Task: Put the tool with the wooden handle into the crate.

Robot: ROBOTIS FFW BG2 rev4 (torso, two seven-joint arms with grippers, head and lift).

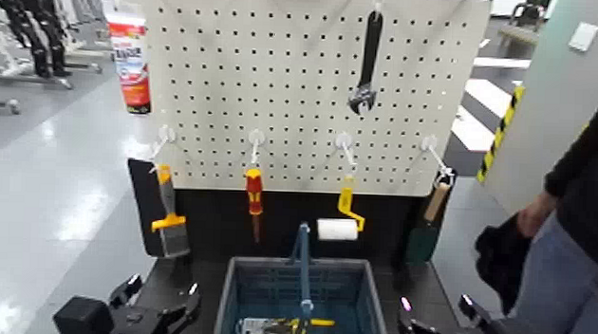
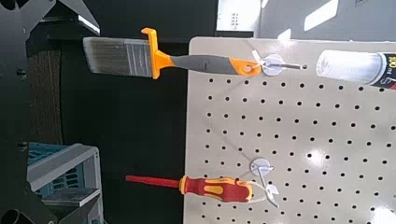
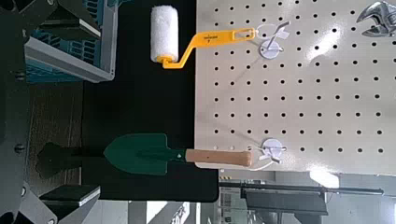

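Hanging by a white cord loop from the rightmost hook (image 1: 434,155) of the white pegboard (image 1: 297,74): the tool with the wooden handle (image 3: 177,155), a short light-tan grip above a dark green flat blade, up behind the crate's (image 1: 372,300) far right corner. Parked low on either side of the grey-blue slotted crate, left gripper (image 1: 155,306) and right gripper (image 1: 440,326), both spread and holding nothing

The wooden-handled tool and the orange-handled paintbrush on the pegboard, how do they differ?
The tool with the wooden handle has a light-tan handle and a dark green pointed blade; the orange-handled paintbrush has an orange-and-grey grip and a flat grey head. In the head view, the wooden one hangs at the robot's far right, the paintbrush at far left. Both hang from white hooks, heads down.
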